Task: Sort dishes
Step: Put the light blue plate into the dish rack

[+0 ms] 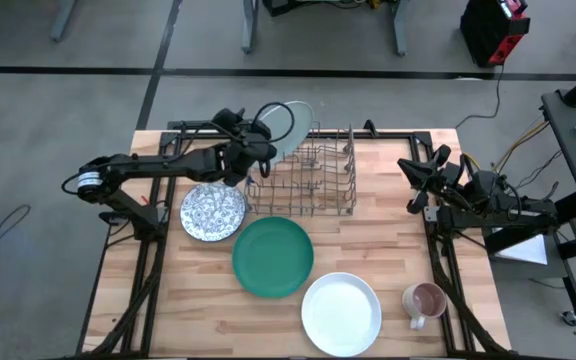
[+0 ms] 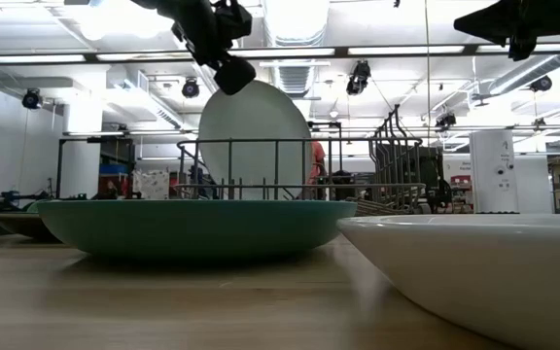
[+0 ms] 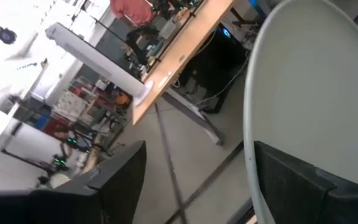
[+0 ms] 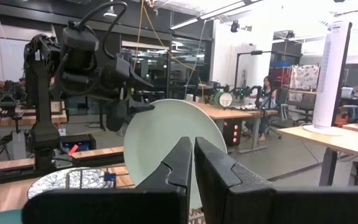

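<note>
Wood-plank table [image 1: 368, 250] on dark frame, grey concrete floor round it. Low view looks into a big workshop w/ white ceiling, strip lights, shelving; right wrist view shows a person seated at a far desk and a pale tower fan.

Wire rack [image 1: 308, 175] sits at table's 12 o'clock area, long axis running 9-to-3 in the high view.

Pale mint plate [image 1: 286, 130] stands on edge at the rack's 10–11 o'clock corner, tilted, top rim leaning toward 12 beyond table edge; in low view it's a near-upright disc [image 2: 254, 141] behind the rack wires, face toward the camera. Left gripper [image 1: 253, 135] is at its upper rim, fingers spread apart w/ the rim between them; whether the pads touch the plate I can't tell. Left wrist view: mint plate [image 3: 316, 81] fills one side, dark fingers [image 3: 291, 180] either side, wide gap.

Dark teal-green plate [image 1: 273, 256] lies flat at table centre, just 6 o'clock of rack. White plate [image 1: 341, 313] flat at 5 o'clock of it, edges nearly touching. Blue-and-white speckled dish [image 1: 213, 211] flat, 10 o'clock of green plate, just beside rack's 8 o'clock corner.

Mug [image 1: 425, 300], pinkish inside, at 3 o'clock of white plate, near the table's edge.

Right gripper [image 1: 413, 180] waits at table's 3 o'clock edge, fingers [image 4: 182, 165] pressed together, holding nothing.
</note>
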Robot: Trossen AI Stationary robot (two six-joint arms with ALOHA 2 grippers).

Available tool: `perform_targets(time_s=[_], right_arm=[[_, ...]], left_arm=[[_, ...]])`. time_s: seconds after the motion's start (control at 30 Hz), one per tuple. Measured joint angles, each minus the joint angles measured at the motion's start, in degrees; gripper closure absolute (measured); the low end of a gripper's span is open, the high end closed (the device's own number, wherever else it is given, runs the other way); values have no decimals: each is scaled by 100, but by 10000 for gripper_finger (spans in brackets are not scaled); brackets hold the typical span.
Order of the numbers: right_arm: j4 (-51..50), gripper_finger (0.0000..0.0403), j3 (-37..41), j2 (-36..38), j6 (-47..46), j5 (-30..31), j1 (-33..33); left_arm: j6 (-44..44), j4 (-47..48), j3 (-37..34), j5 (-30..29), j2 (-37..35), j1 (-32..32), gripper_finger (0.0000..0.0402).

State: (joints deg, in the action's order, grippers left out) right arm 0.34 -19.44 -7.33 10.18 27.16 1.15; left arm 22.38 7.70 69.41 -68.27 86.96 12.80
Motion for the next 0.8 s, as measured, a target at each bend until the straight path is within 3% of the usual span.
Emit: perform_targets(time_s=[0.27, 0.4, 0.8], right_arm=[[0, 391, 0, 2, -4, 0, 0], [0, 391, 0, 2, -4, 1, -2], [0, 391, 0, 2, -7, 0, -2]], left_arm=[[-734, 503, 0, 25, 0, -11, 126], [-1058, 723, 0, 315, 0, -53, 126], [-2085, 1786, 0, 128, -4, -66, 126]])
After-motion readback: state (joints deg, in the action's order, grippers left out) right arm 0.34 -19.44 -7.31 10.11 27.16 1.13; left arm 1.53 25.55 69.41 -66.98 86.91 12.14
